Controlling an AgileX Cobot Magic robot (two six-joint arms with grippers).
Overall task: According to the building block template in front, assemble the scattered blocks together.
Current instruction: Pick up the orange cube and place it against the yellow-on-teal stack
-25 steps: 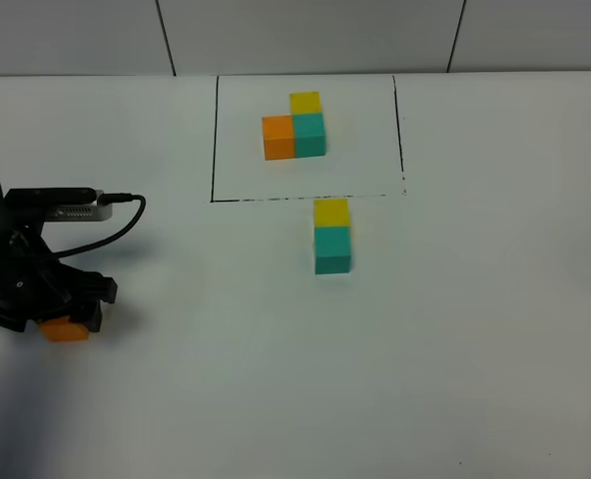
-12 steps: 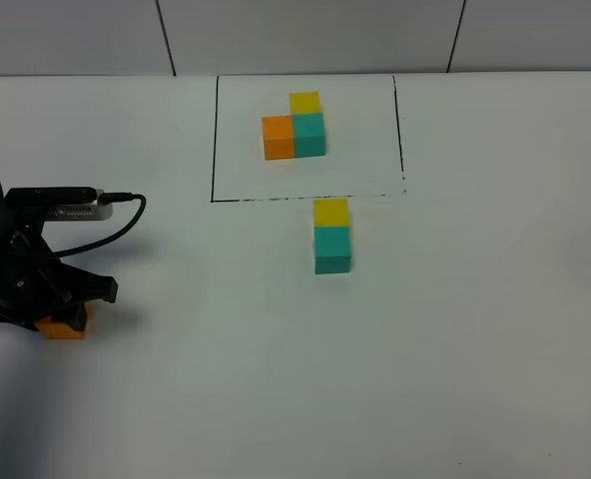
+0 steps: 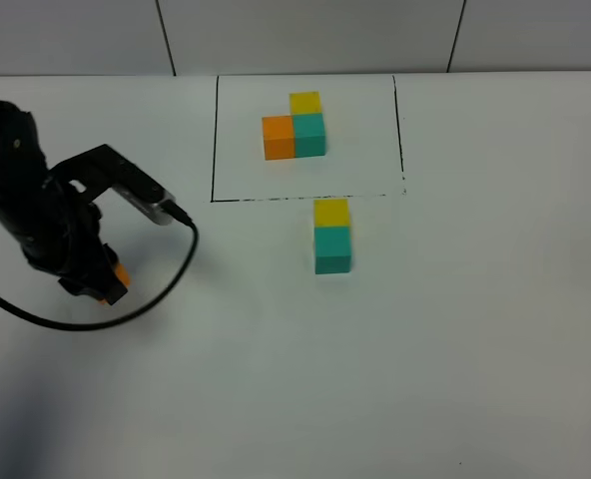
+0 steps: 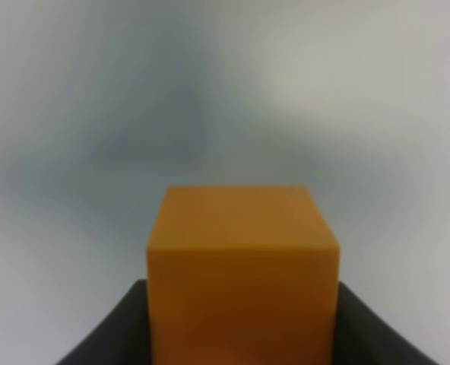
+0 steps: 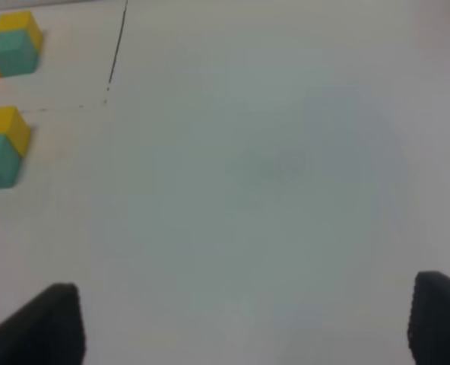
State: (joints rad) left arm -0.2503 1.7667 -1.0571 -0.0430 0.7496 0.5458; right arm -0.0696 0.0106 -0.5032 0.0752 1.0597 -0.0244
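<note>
White bench (image 3: 495,339) is carrying everything. Jaws of the left gripper (image 3: 98,282) are clenching the small matte orange cube (image 4: 240,266), well left of the joined yellow cube (image 3: 330,212) and teal cube (image 3: 332,249), which are sitting just outside the black-framed block template (image 3: 305,135). Probably gripped for carrying there. Jaws of the right gripper (image 5: 244,327) are hanging released, empty.

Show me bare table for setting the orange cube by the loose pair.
Bare table lies left of the loose teal cube, up to the left tool holding the orange cube. Right of the pair is bare. Crowded: above, where the yellow cube nearly meets the template frame.
</note>
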